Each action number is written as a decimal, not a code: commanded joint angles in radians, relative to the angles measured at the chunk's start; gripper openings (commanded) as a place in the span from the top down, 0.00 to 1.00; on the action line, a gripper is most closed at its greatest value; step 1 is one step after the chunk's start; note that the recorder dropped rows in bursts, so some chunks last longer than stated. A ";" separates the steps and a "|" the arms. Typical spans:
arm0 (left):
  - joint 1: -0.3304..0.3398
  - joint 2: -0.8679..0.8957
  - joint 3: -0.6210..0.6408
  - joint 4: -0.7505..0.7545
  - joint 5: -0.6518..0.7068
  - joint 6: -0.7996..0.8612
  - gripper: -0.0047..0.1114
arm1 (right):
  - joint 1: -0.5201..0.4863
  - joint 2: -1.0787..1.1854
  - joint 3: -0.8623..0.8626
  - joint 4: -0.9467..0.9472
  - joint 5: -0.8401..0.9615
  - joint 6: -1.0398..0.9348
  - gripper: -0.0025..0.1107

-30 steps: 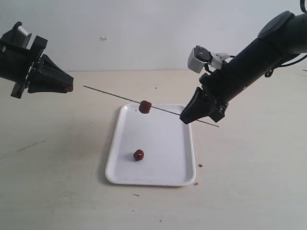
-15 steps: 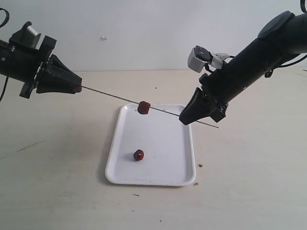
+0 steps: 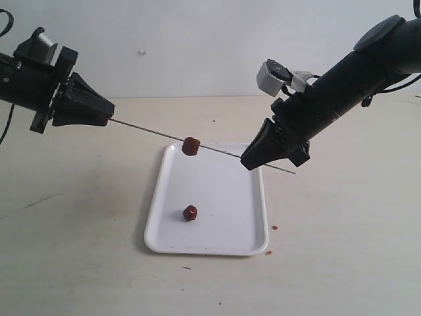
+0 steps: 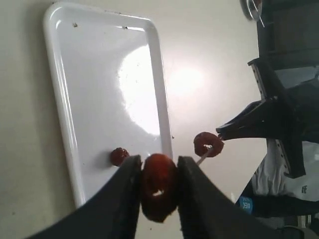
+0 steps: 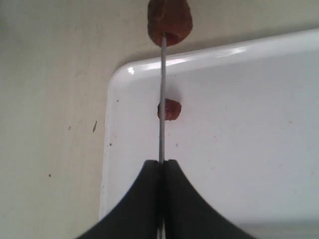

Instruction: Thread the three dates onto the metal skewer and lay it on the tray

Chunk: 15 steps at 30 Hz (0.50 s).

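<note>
Underneath, everything is being carried by a pale beige surface (image 3: 79,250), matte and faintly scuffed, and it is being backed by a plain white wall (image 3: 197,39) bearing one small mark (image 3: 141,52). A few red-brown crumbs (image 3: 275,228) are being shown on the surface just beside the tray's near right corner. The tray (image 3: 223,197) is being shown flat in the middle of the surface, with one loose date (image 3: 189,212) resting on its floor.

The metal skewer (image 3: 145,129) is being held in the air above the tray's far end, tilted and running between the two arms. Its lower end is being clamped by the right fingers (image 5: 139,199), which are being pressed fully together on the rod, with a short stub sticking out behind them. A threaded date (image 3: 191,146) is being carried about midway along the rod, over the tray's far left corner.

The skewer's higher tip is being met by the left fingers (image 4: 124,199), which are being held narrow around a third date (image 4: 158,179); whether the tip has entered that date cannot be told. In the exterior view this third date is being hidden by the dark fingers themselves.
</note>
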 commanded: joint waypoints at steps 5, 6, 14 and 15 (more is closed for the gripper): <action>-0.005 -0.005 0.000 -0.023 0.003 0.008 0.73 | 0.001 -0.005 -0.006 0.070 0.022 -0.026 0.98; -0.005 -0.005 0.000 -0.040 0.003 0.008 0.73 | 0.001 -0.005 -0.006 0.053 0.022 -0.002 0.98; -0.005 -0.005 0.000 -0.129 0.003 0.008 0.73 | 0.001 -0.005 -0.006 0.025 0.022 0.052 0.98; -0.005 -0.005 0.000 -0.129 -0.003 0.008 0.73 | 0.001 -0.005 -0.006 0.029 0.022 0.052 0.98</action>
